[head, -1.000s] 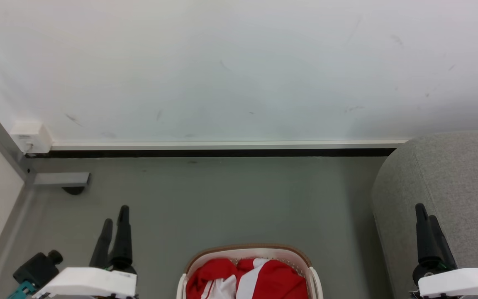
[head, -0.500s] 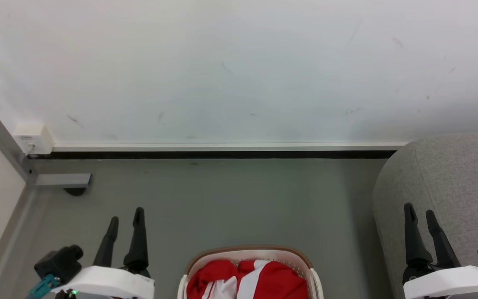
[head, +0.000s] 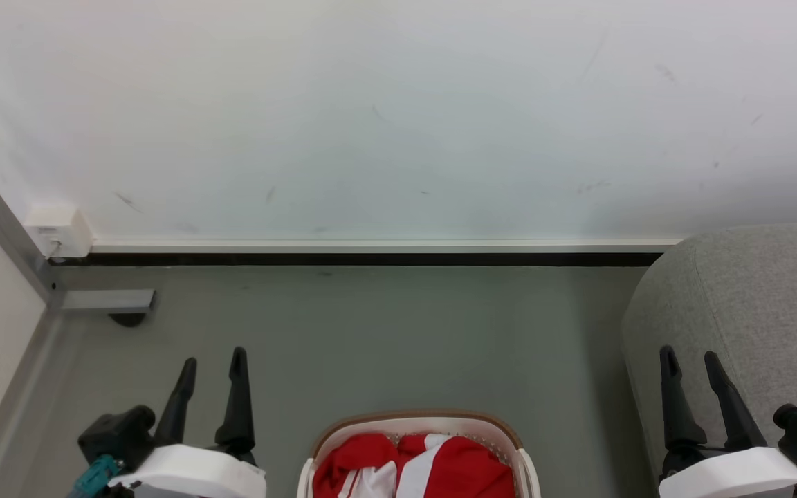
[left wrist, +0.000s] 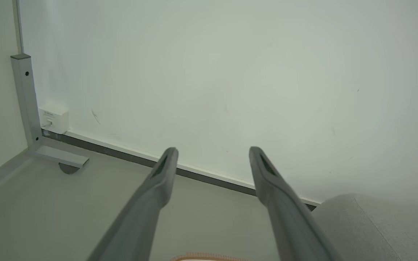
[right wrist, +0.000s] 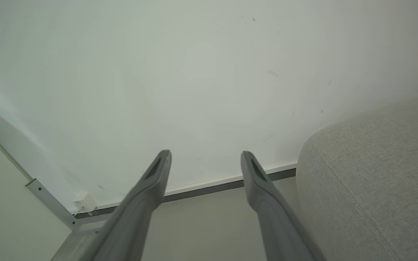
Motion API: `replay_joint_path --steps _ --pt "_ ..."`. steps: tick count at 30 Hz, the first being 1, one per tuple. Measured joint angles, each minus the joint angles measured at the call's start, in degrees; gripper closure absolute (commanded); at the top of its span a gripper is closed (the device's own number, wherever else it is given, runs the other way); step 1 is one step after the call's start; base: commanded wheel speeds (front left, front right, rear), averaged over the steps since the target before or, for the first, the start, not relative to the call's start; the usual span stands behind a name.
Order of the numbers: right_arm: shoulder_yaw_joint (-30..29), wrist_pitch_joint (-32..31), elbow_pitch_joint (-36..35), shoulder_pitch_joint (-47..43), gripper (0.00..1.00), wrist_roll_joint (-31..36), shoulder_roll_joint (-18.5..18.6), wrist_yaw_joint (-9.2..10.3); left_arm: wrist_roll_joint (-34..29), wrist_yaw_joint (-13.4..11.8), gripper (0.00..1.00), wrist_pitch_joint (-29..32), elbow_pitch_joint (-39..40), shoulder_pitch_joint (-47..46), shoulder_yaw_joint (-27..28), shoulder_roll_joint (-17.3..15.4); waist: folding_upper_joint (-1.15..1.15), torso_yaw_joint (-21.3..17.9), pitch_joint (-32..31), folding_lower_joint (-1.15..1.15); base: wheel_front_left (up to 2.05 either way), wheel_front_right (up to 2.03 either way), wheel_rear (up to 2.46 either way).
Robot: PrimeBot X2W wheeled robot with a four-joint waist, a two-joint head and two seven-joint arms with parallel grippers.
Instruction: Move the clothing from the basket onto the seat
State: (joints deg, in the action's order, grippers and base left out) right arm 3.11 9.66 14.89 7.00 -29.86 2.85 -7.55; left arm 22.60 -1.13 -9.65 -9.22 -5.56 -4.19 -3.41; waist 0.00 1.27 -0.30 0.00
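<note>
Within the last second both arms have drifted inward: the left gripper and right gripper now flank the brown-rimmed basket, jaws spread, empty. The red-and-white jersey clothing lies untouched inside, beside the grey sofa seat, so the first grasp is still to come

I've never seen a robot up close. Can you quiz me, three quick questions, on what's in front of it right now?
1. True or false: the clothing lies in the basket, not on the seat.
2. The clothing is: A) red and white B) blue and green C) all black.
3. Fill in: the left gripper and the right gripper both have jaws standing ____.
Key: 1 true; 2 A; 3 open.
</note>
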Motion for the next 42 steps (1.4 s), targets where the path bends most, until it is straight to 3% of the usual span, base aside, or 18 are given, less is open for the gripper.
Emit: replay_joint_path --steps 18,42 --pt "1.08 2.32 2.9 1.12 0.0 8.45 -0.07 0.0 -8.73 -1.42 0.0 -2.33 -1.15 -0.24 -1.85 -0.58 0.0 0.17 -0.22 0.0 0.0 0.0 0.0" --pt "2.53 5.03 3.44 2.09 0.0 15.86 -0.04 0.0 -18.52 -1.18 0.0 -5.03 -0.11 -0.42 -2.27 -0.41 0.0 0.23 -0.86 0.0 0.0 0.0 0.0"
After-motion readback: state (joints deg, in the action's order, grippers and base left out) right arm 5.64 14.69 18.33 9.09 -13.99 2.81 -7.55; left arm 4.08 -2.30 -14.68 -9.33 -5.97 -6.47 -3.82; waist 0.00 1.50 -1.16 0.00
